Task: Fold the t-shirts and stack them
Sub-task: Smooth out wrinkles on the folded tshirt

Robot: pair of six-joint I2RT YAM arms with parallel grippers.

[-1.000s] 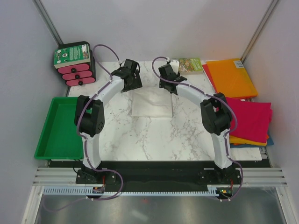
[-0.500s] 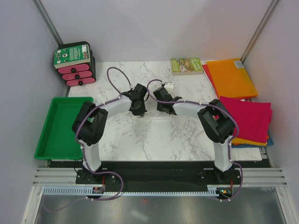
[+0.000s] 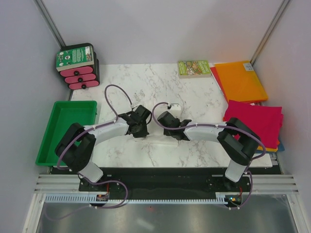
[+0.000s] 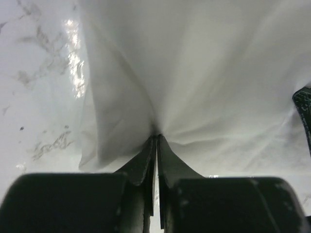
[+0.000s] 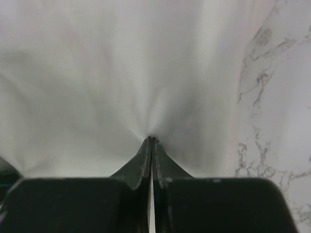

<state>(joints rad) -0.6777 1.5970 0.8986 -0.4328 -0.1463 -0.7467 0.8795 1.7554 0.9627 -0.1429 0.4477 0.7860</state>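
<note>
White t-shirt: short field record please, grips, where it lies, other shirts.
left gripper: shut, pinching the white t-shirt
right gripper: shut, pinching the same shirt
shirt location: marble table, near edge, between the arms
magenta t-shirt: folded, atop pile at right edge
orange t-shirt: flat, far right corner

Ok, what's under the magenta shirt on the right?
An orange shirt edge and a blue sliver peek out beneath the magenta shirt. The rest of both is covered, so further layers can't be told.
</note>
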